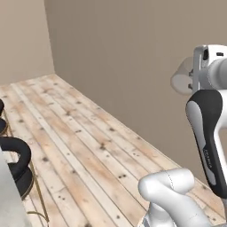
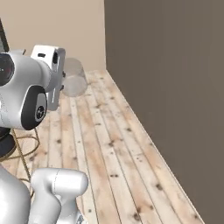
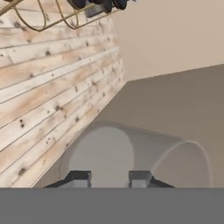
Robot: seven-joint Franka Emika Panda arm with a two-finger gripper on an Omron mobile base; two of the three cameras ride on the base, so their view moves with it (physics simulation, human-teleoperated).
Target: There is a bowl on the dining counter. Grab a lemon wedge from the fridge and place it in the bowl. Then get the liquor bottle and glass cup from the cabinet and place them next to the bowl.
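The glass cup (image 3: 131, 151), clear and faint, is held roughly upright between my two dark fingertips (image 3: 78, 178), with its base toward the floor and its mouth pointing up. My gripper (image 3: 109, 179) is shut on it. From the left base view the glass cup (image 1: 181, 78) hangs in the air beside the white hand, high over the floor. In the right base view the glass cup (image 2: 73, 78) sticks out to the right of the gripper (image 2: 62, 81). The bowl, lemon wedge, liquor bottle, fridge and cabinet are out of view.
Pale plank floor (image 1: 88, 142) runs ahead between beige walls (image 2: 175, 65). Round black stools (image 1: 17, 162) with thin gold legs stand at the left, beside a pale slab edge (image 1: 6, 199). The stools' gold legs (image 3: 52, 17) appear along the hand view's top.
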